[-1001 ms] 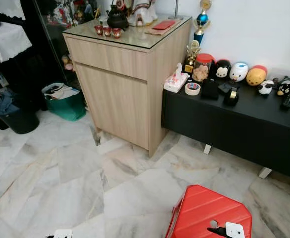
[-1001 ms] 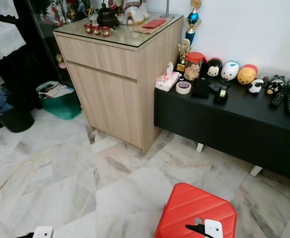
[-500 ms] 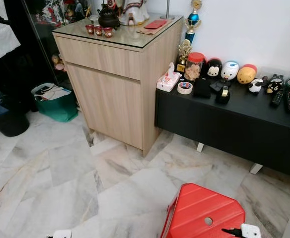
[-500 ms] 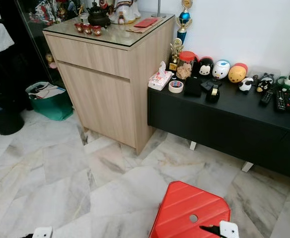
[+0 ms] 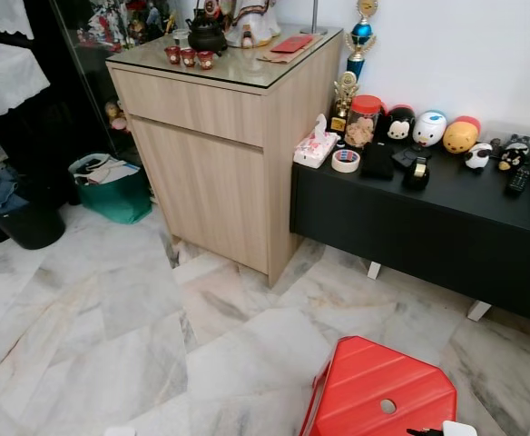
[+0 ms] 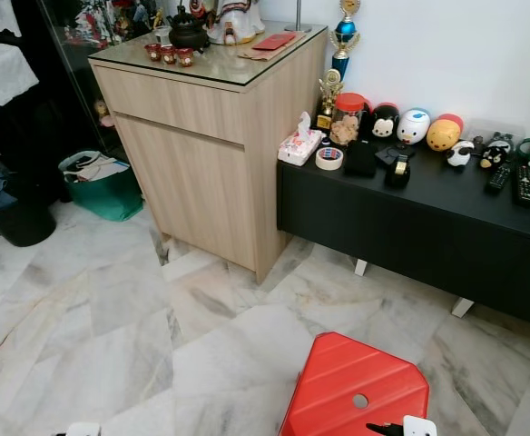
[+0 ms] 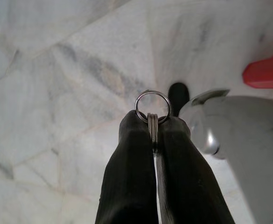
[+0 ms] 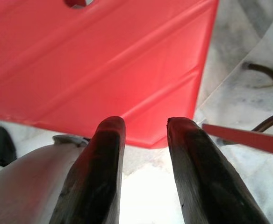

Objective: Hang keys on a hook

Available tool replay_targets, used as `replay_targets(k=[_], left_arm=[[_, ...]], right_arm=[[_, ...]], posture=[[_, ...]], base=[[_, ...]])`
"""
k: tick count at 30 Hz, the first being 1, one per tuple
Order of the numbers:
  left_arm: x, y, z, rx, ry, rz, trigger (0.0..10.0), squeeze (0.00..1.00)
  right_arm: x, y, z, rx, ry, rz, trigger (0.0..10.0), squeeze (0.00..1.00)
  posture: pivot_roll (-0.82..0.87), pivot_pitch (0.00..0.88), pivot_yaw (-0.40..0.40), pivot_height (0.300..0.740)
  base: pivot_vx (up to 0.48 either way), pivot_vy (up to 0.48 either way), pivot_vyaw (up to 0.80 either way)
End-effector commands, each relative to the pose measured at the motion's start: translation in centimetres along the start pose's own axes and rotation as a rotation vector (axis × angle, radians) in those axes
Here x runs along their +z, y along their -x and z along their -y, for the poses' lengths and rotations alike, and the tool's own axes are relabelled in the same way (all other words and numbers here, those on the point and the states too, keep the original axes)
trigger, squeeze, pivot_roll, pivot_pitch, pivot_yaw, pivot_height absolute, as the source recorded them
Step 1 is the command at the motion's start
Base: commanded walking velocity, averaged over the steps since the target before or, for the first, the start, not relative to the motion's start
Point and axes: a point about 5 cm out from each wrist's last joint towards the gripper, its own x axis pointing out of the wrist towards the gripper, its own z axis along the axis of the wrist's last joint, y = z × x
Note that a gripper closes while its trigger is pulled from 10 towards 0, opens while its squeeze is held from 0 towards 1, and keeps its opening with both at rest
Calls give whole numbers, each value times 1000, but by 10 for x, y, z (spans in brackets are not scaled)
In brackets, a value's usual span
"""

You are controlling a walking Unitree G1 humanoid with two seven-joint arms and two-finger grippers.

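Marble floor (image 5: 111, 309), no hook sighted; my left end effector (image 7: 153, 133) pinches the keys (image 7: 152, 105); right end effector (image 8: 143, 135) spread, idle; hanging remains.

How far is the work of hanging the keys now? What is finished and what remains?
Done: the left tool is shut on the keys, their ring sticking out above the marble floor. In hand: the keys are being carried; the right tool hangs open over the red stool. Left: finding a hook and hanging them. The wooden cabinet and black sideboard ahead show no hook.
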Motion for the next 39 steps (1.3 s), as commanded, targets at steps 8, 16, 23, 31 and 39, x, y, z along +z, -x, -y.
replay_targets(k=[8,16,23,31,39], left_arm=[[-2,1,-7,20,-17,-11,10000,0],[-20,7,-20,43,16,-34,10000,0],[-18,6,-17,45,33,-32,10000,0],[-17,6,-19,38,33,-27,10000,0],[-17,6,-22,44,41,-24,10000,0]], right_arm=[[2,-2,-15,42,18,-2,10000,0],[2,-1,-10,33,25,-11,10000,0],[2,-1,-6,30,27,-8,10000,0],[-2,-1,-6,31,39,-12,10000,0],[-2,-1,-6,25,17,-10,10000,0]], posture=[[-54,0,66,737],[5,0,26,737],[10,0,23,737],[-2,0,46,737],[-14,0,57,737]], base=[[0,0,0],[0,0,0],[0,0,0],[-126,0,0],[-263,0,0]])
